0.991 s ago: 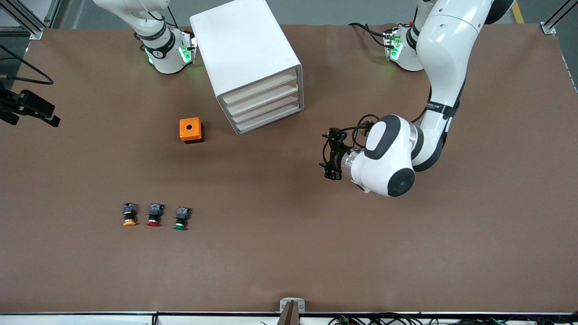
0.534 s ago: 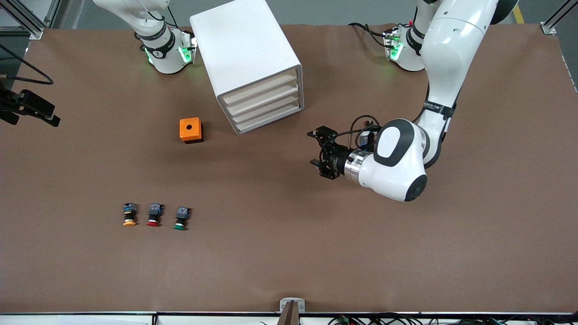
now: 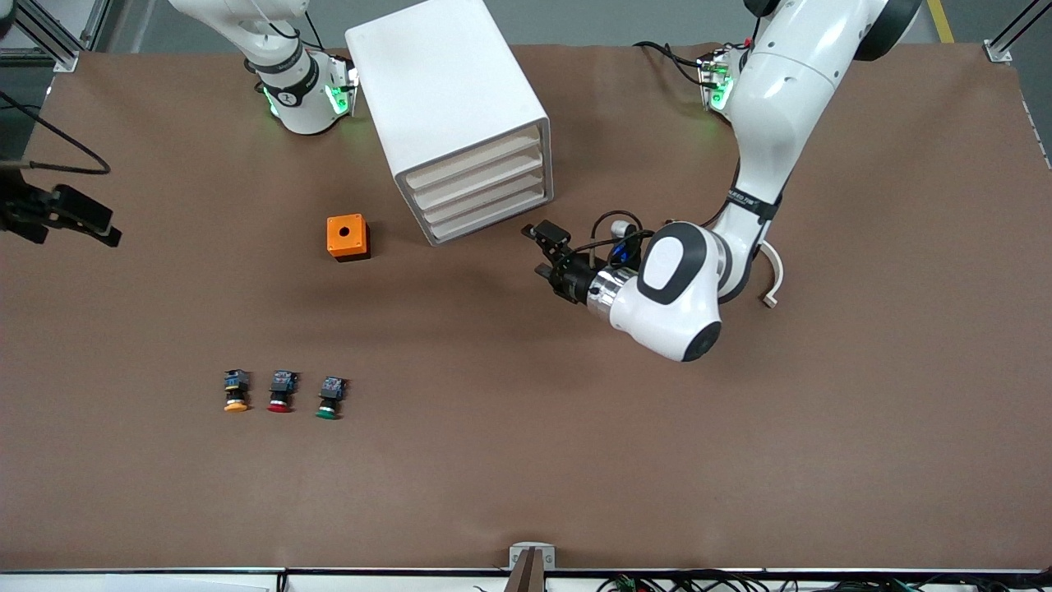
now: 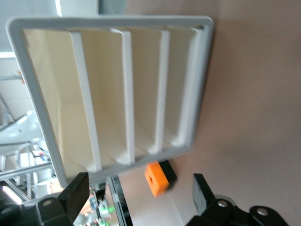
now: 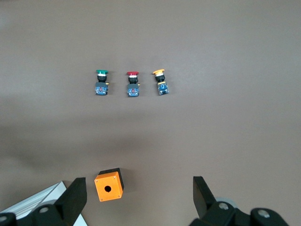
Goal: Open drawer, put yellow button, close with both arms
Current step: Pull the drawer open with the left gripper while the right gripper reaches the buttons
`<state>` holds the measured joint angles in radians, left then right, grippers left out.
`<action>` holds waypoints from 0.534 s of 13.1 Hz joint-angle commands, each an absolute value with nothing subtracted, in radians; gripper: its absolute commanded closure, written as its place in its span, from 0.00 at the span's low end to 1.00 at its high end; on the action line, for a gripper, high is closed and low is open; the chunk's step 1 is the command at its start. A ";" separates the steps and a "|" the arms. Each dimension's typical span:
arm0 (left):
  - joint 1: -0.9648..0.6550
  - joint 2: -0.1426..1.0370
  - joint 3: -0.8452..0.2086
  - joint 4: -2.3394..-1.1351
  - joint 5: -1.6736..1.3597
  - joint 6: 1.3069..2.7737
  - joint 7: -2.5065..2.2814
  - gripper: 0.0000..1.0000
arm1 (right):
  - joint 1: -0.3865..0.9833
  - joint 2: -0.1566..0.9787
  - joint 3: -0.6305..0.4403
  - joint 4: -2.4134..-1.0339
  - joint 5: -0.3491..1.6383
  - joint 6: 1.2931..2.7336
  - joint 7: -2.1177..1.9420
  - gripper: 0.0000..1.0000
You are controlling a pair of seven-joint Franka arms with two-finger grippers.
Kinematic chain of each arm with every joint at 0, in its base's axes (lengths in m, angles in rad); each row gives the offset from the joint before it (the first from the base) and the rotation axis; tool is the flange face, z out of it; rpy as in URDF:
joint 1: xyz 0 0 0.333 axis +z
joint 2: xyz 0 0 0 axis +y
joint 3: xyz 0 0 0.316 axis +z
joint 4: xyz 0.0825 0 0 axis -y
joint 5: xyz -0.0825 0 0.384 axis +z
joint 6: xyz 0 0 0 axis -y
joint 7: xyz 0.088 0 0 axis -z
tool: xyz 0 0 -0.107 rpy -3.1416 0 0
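Drawer (image 3: 475, 161), top of four in the cabinet (image 3: 448, 107), sits closed. My left gripper (image 3: 546, 259), fingers apart, hovers in front of it. Risk: hooking a lower tray; the fronts look alike and no handle shows. Yellow button (image 3: 236, 391) lies well nearer the camera. Right gripper (image 5: 136, 197) spread, waiting, mostly cropped.

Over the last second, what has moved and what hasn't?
The left gripper has swung in toward the cabinet front, now just short of the drawers, fingers open and empty. The right gripper hangs open high at the left edge of the front view. All drawers stay shut; the yellow button, the other two buttons and the box haven't moved.
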<state>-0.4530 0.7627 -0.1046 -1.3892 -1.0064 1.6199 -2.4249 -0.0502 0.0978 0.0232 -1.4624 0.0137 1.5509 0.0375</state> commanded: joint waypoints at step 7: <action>-0.569 0.848 -0.133 -1.377 -1.121 1.434 -2.404 0.31 | -0.084 0.411 0.031 -1.442 0.034 1.785 0.015 0.00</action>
